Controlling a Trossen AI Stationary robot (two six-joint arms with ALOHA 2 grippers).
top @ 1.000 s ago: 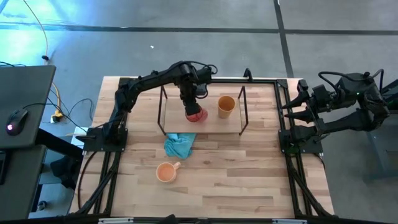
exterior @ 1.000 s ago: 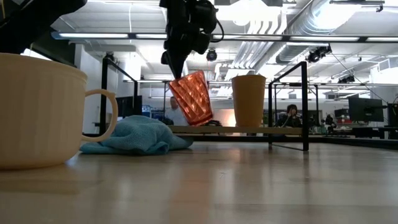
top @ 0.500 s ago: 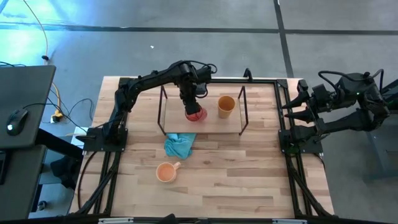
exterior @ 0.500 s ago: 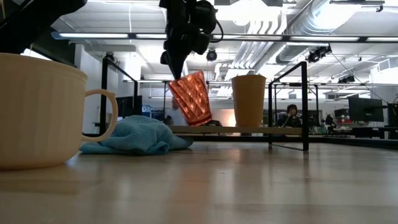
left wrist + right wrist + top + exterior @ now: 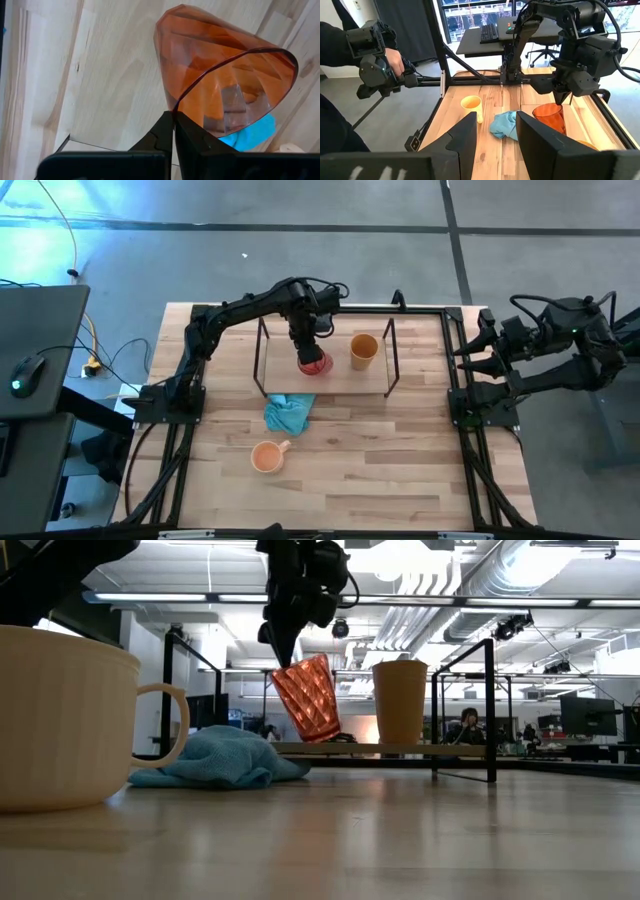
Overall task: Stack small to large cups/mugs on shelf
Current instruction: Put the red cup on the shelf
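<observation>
My left gripper [image 5: 305, 346] hangs over the shelf [image 5: 340, 383] and is shut on the red patterned cup [image 5: 314, 364], which tilts just over the shelf's wood board [image 5: 380, 749]. An amber tumbler [image 5: 364, 350] stands upright on the board to the cup's right. The light orange mug [image 5: 267, 456] stands on the tabletop near the front, its handle toward the table's right. My right gripper [image 5: 464, 360] waits open at the table's right edge, with nothing between its fingers. My left gripper pinches the red cup's wall at its rim [image 5: 175, 107], one finger inside the cup and one outside. The fingers come from above, pointing down. The cup hangs tilted below them, mouth up, its base [image 5: 326, 736] close over the board. Whether the base touches the board cannot be told.
A teal-blue cloth [image 5: 288, 414] lies crumpled on the tabletop just in front of the shelf. The shelf's black wire uprights [image 5: 392, 355] stand at both ends of the board. A person's hands hold a control arm [image 5: 380, 55] beyond the table's front side.
</observation>
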